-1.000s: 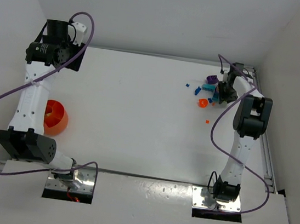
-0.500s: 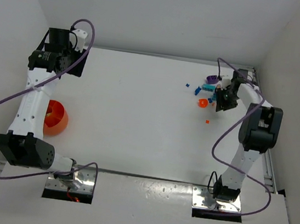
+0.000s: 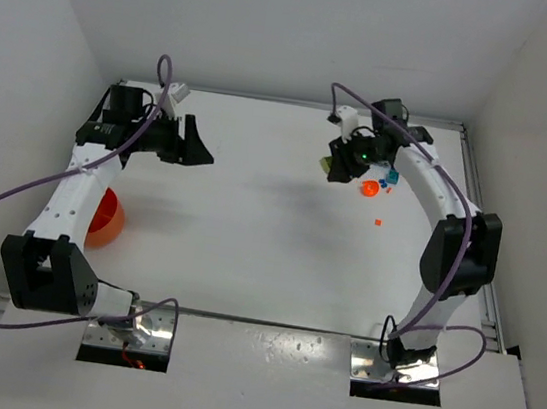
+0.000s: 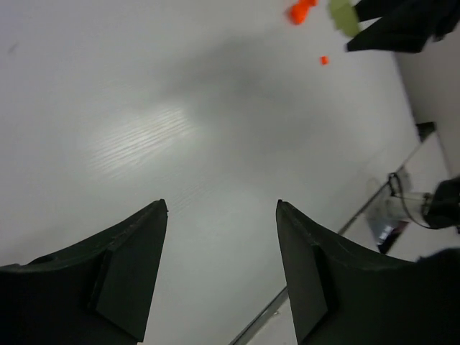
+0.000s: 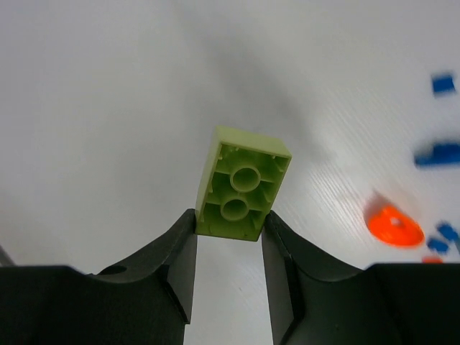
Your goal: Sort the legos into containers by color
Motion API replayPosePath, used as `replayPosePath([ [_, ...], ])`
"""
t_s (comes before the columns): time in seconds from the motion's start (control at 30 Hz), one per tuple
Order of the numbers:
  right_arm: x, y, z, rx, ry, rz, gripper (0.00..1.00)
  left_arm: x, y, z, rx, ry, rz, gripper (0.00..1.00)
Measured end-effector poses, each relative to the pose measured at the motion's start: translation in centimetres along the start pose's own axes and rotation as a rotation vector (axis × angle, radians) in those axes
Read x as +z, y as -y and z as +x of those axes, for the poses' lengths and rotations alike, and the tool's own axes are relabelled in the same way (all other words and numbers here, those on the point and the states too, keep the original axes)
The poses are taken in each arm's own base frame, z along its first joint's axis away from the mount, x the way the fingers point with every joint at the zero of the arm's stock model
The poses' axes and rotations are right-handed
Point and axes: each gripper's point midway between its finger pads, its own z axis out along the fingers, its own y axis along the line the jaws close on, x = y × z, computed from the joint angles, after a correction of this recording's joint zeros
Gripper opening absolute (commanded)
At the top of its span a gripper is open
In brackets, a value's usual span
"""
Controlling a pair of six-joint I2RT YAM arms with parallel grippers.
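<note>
Legos (image 3: pixel 385 183) are seen from the top external camera gathered at the far right of the white table (image 3: pixel 247 252), and an orange round piece (image 3: pixel 368 188) among them is taken as the landmark. Blue bits (image 3: pixel 390 183) are scattered just to the right of that piece, and a small orange bit (image 3: pixel 377 221) lies a little nearer the arm bases than it. The right gripper (image 3: pixel 336 162) is held just to the left of the orange round piece, and a light-green brick (image 3: pixel 332 160) is clamped between its fingers. The left gripper (image 3: pixel 203 152) is held well to the left of the piece, its jaws spread with nothing between them. The orange bowl (image 3: pixel 109 225) is set far to the left of the piece, near the table's left edge, and is partly hidden by the left arm.

From the left wrist camera, the left gripper (image 4: pixel 221 208) is shown with its two dark fingers apart over bare table. The orange round piece (image 4: pixel 300 11) is seen at the top edge, well beyond the fingertips. The light-green brick (image 4: pixel 343 16) is seen just to its right, and the small orange bit (image 4: pixel 324 60) just below it.

From the right wrist camera, the right gripper (image 5: pixel 230 223) is shown pinched on the lower end of the light-green brick (image 5: pixel 243 183), whose hollow underside is turned to the lens. The orange round piece (image 5: pixel 393 226) lies on the table to the right of the brick, and blue bits (image 5: pixel 438 154) are blurred just beyond it.
</note>
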Motion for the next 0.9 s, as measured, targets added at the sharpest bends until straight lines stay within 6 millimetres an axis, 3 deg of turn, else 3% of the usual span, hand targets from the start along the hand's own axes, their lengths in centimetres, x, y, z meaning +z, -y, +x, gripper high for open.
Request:
replayPosePath([
  [0.2,1.3,-8.3,-6.0,-0.194,0.094,-0.162,0.05,1.8,3.2,-2.3,-0.124,0.041,0.249,0.7],
  [0.43,2.9,-15.2,-7.6,-0.324,0.114,-0.269,0.05,2.9,5.1,-3.0,-0.227,0.025,0.405,0.74],
  [0.57,3.4,-17.5,-8.3,-0.376,0.124,-0.29,0.05,3.3,6.9,-2.5,-0.231,-0.002,0.462,0.78],
  [0.7,3.7,-18.6,-9.5,-0.418,0.15,-0.276,0.05,3.7,8.2,-1.7,-0.24,-0.034,0.498,0.78],
  [0.9,4.3,-19.8,-10.8,-0.473,0.17,-0.238,0.05,4.4,8.1,-1.0,-0.257,-0.054,0.504,0.74],
])
